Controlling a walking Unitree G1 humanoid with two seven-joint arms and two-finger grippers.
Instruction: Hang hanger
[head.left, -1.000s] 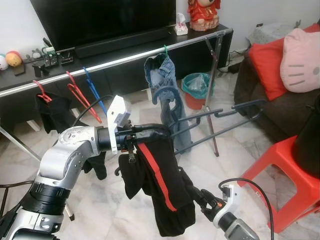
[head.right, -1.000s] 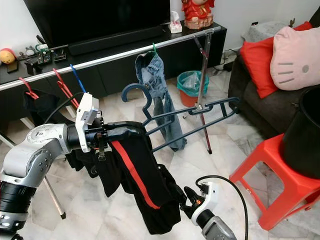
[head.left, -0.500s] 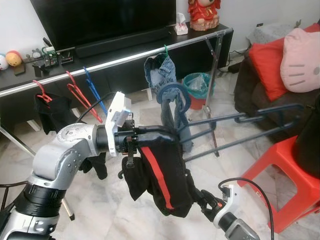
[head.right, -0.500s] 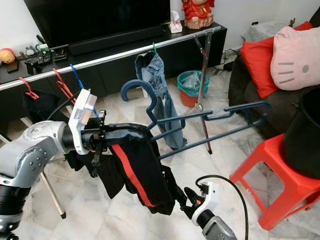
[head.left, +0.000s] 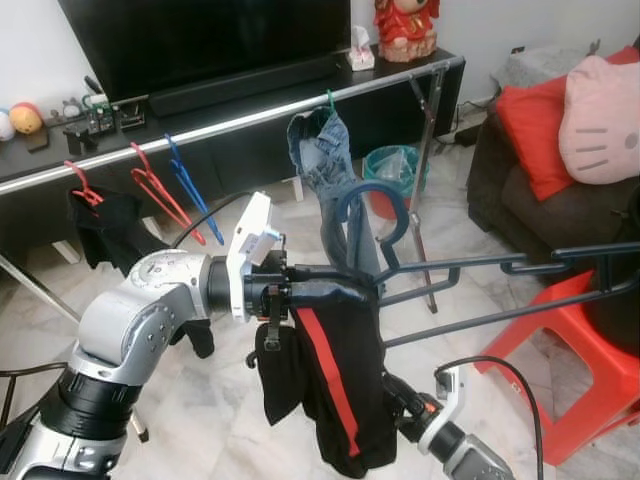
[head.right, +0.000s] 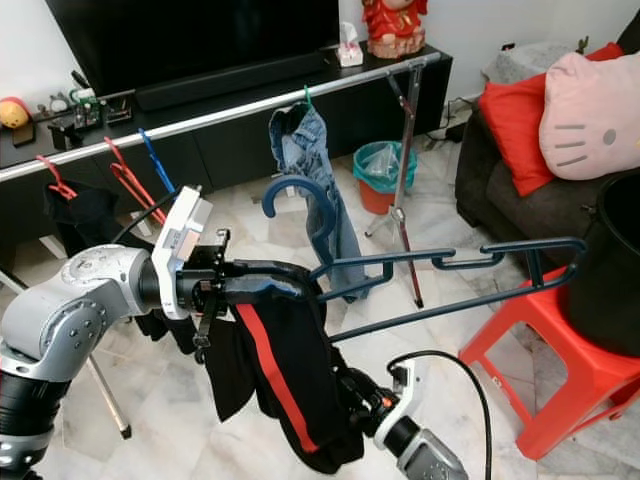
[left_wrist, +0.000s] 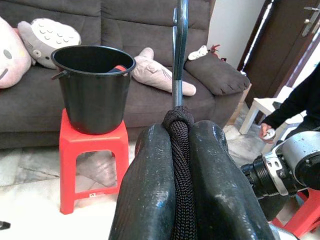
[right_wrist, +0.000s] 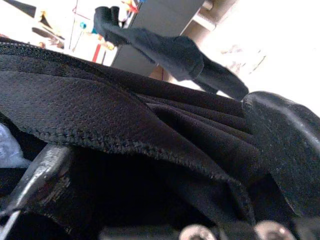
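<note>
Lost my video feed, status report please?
Left gripper shut on dark blue plastic hanger carrying black red-striped garment. Right gripper in garment's hem. Silver rail ahead, unreached.

Both eye views look forward and down from the head, taking in the same far TV bench (head.left: 250, 95), clothes rail (head.right: 250, 108) and red stool (head.right: 560, 350) on the right, offset slightly sideways from each other. The left wrist view sits very near its tool (left_wrist: 182, 150), facing right toward the sofa (left_wrist: 125, 20), sharing that stool. The right wrist view is pressed close against black cloth (right_wrist: 115, 115), facing toward the TV bench.
</note>
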